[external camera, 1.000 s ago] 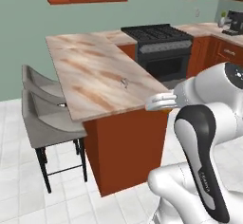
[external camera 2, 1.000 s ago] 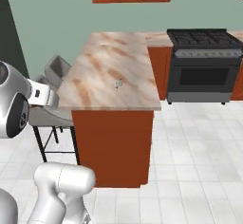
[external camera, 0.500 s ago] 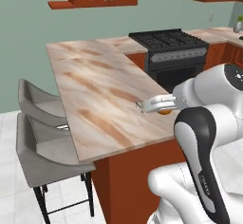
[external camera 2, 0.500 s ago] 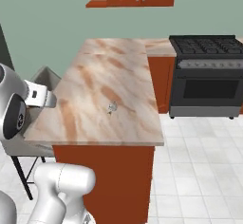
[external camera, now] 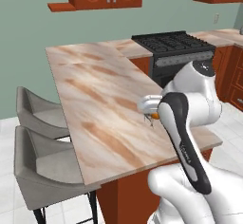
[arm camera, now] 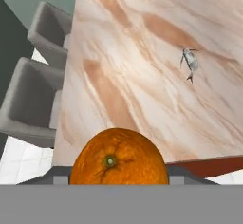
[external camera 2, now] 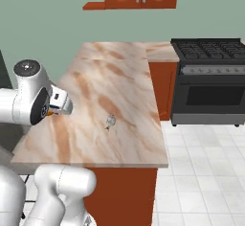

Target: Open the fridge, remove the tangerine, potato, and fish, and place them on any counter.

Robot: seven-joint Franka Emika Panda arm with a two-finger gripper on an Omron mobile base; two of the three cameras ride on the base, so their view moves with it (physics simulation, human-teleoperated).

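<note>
Gripper (arm camera: 118, 182) clamped on the tangerine (arm camera: 118, 157), bottom centre of hand view: judged light, round, firm, liable to roll; grip across its middle.

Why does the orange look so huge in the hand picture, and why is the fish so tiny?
Hand view: the tangerine sits right at the camera, so it looms; the fish lies farther off on the counter. Right base view: the fish is small, slightly blurry.

The base rolls nearer to the counter (external camera: 95, 99), so both base cameras show it larger and closer than a second ago. The hand (external camera: 153, 116) with its tangerine (arm camera: 118, 157) now reaches over the marbled top rather than hanging beside its edge, nearer the fish (external camera 2: 110, 121).
</note>
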